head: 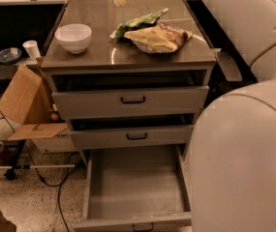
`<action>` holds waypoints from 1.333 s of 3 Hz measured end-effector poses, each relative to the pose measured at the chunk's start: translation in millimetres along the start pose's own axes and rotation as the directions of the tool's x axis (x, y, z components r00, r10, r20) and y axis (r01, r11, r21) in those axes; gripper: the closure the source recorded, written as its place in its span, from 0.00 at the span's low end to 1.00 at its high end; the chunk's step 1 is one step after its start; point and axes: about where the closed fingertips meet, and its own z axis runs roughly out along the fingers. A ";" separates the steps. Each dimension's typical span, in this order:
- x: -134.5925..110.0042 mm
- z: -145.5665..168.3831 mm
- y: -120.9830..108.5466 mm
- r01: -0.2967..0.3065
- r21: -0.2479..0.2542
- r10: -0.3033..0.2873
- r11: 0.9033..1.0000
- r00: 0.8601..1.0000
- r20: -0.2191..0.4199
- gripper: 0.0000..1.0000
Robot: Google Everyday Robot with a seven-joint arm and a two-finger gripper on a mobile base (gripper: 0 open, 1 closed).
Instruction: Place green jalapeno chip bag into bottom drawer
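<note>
Grey steel forms the cabinet (203,76) we face, and its tabletop (128,57) carries three things. The green chip bag (136,24) lies crinkled toward the far edge, a little right of the middle. Its right end touches the larger tan chip bag (158,37), which sits just in front of it and reaches toward the right edge. A white bowl (73,36) stands upright near the left edge, well apart from both bags.

Below the tabletop we see three drawers. The top drawer (94,103) and the middle drawer (99,138) are each pulled out a little, with a dark gap above each front and a black handle at its centre. The bottom drawer (136,187) is pulled far out toward us, its flat grey floor showing between low side walls, with a small dark handle on the front at the lower edge of the view. The green chip bag is on the tabletop, not in this drawer.

White shells of the robot arm (244,153) fill the right side of the view, from the upper right corner down to the lower right. The gripper is outside the frame, so we cannot tell how its jaws stand.

Left of the cabinet, a cardboard box (23,98) leans open on the floor (31,197), with dark cables (55,178) trailing beside it. A paper cup (31,49) stands just behind the box.
</note>
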 end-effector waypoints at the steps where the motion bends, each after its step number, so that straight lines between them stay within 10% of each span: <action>1: 14.4 36.4 -4.7 -0.016 -0.016 0.016 1.000 1.000 -0.022 0.00; 4: 50.9 105.4 -7.6 -0.016 -0.070 0.009 0.997 0.995 -0.100 0.00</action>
